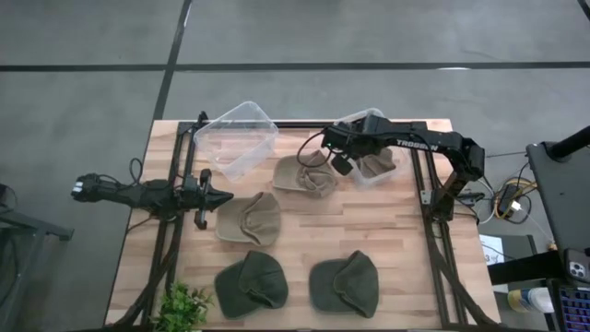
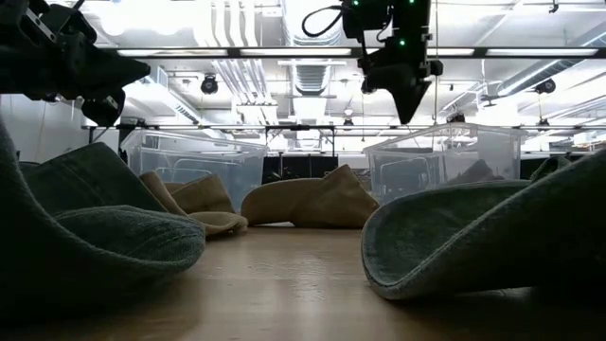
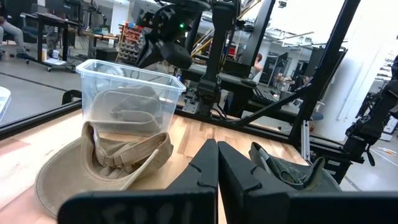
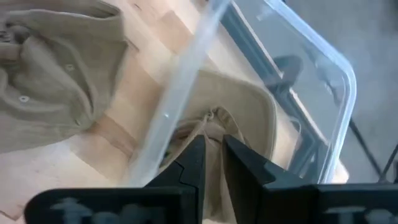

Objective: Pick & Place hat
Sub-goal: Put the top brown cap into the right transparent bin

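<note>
A tan hat (image 1: 378,166) lies crumpled inside the clear right bin (image 1: 355,118), on its floor. My right gripper (image 1: 343,166) hangs above that bin's left rim, pointing steeply down. Its fingers (image 4: 212,152) are slightly open over the hat (image 4: 239,106) and nothing hangs from them (image 2: 407,112). A second tan hat (image 1: 307,175) rests on the table just left of the bin, and a third (image 1: 249,219) lies nearer the middle. Two green hats (image 1: 251,284) (image 1: 344,283) lie near the front edge. My left gripper (image 1: 226,196) waits shut and level at the table's left.
A second clear bin (image 1: 238,138) stands at the far left of the table. A small green plant (image 1: 184,304) sits at the front left corner. Black frame rails run along both table sides. Bare wood shows between the tan hats and the green ones.
</note>
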Controlling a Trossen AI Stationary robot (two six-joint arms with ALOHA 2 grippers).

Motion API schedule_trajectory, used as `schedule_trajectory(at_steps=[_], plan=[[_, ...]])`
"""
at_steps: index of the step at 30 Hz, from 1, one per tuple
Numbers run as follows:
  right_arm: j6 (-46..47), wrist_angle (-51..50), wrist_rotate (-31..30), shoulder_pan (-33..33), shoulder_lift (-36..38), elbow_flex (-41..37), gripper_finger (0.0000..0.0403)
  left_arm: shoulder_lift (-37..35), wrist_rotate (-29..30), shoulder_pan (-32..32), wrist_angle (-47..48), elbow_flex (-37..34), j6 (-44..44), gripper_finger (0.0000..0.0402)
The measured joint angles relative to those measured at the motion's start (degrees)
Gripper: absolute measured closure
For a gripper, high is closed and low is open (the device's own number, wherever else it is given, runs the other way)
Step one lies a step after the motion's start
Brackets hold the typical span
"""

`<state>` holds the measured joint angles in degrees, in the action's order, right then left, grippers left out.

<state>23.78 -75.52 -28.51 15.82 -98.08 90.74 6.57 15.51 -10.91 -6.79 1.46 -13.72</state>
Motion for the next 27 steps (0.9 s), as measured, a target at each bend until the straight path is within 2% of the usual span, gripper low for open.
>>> schedule_trajectory(at_steps=[15,19,23,27], plan=[[-17.23,9.95,0.4,-7.66,0.11,0.76,0.0237,0.0,0.0,0.01,0.04,0.01,0.0,0.0399],[-22.93,13.99,1.38,-10.63,0.11,0.76,0.023,0.0,0.0,-0.01,0.04,-0.01,0.02,0.0399],[-28.82,19.03,5.84,-13.25,0.11,0.76,0.0235,0.0,0.02,0.01,0.03,0.01,0.0,0.0399],[-31.44,23.38,6.57,-15.52,-0.1,0.76,0.0243,0.0,0.01,0.0,0.02,0.01,0.02,0.0399]])
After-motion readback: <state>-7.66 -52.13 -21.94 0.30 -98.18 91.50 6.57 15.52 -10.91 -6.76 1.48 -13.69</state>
